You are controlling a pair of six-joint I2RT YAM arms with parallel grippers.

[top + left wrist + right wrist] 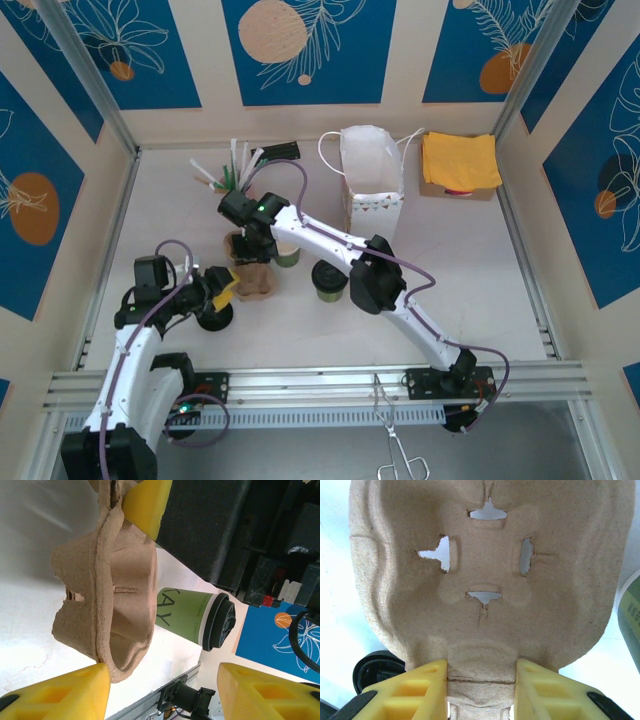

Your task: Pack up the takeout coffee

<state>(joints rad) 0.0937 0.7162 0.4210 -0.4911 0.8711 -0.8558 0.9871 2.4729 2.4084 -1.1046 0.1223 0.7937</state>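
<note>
A brown pulp cup carrier stands left of centre, and my right gripper is shut on its top tab. The right wrist view has the carrier from above, with the tab pinched in the right gripper. My left gripper is open at the carrier's left side. In the left wrist view the carrier rests against one of the fingers of the left gripper, nothing clamped. A green coffee cup with a black lid stands beyond it. Two green cups stand right of the carrier.
A white paper bag stands open at the back centre. Beside it lies a yellow cloth on a box. Straws and stirrers lie at the back left. A dark round lid sits under the left gripper. Metal tongs rest at the front rail.
</note>
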